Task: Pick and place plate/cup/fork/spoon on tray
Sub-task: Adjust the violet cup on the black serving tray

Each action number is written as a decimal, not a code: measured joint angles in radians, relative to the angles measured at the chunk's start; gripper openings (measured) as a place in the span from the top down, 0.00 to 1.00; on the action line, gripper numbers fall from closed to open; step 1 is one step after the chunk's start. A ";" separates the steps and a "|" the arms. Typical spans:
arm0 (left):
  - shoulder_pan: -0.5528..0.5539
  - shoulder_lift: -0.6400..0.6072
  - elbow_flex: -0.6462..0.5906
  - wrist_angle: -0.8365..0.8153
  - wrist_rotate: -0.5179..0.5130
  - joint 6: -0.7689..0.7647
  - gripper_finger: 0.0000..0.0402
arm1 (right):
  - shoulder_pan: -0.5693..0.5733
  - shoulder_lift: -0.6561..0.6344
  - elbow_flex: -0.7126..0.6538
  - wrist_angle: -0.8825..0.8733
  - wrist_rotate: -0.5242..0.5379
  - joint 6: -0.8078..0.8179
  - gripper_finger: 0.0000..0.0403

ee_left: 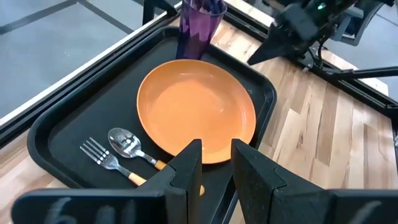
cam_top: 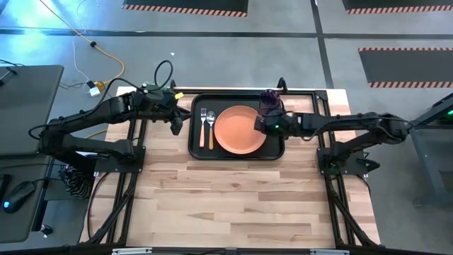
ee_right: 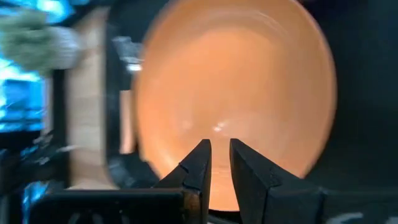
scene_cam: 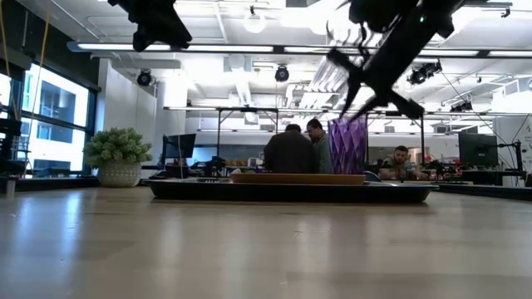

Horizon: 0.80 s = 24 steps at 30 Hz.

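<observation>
The black tray [cam_top: 200, 150] lies at the table's far middle. On it rest the orange plate [cam_top: 241, 129], the fork [cam_top: 203, 122] and the spoon [cam_top: 210, 122] side by side left of the plate, and the purple cup [cam_top: 269, 99], upright in the far right corner. My left gripper [cam_top: 175, 122] hovers just off the tray's left edge, slightly open and empty, looking across the tray [ee_left: 56, 124]. My right gripper [cam_top: 260, 124] hovers over the plate's right rim [ee_right: 311, 93], slightly open and empty. In the low view the cup [scene_cam: 347, 145] stands behind the plate [scene_cam: 297, 178].
Bare wooden table [cam_top: 233, 198] stretches from the tray to the near edge. Dark frame rails [cam_top: 134, 177] run along both table sides. People sit in the room beyond the table [scene_cam: 291, 149]. A yellow cable [cam_top: 99, 53] lies on the floor at the far left.
</observation>
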 joint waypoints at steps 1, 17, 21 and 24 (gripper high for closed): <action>0.000 0.000 0.000 0.006 -0.001 0.000 0.81 | 0.000 -0.017 0.000 0.020 0.010 -0.042 0.88; 0.018 0.000 0.000 0.097 -0.124 0.001 0.81 | -0.142 -0.251 0.000 0.417 0.142 -0.808 0.85; 0.037 0.000 0.000 0.097 -0.125 -0.008 0.81 | -0.217 -0.274 0.048 0.403 0.082 -0.898 0.78; 0.047 0.000 0.000 0.096 -0.125 -0.008 0.81 | -0.275 -0.268 0.123 0.342 0.044 -0.999 0.74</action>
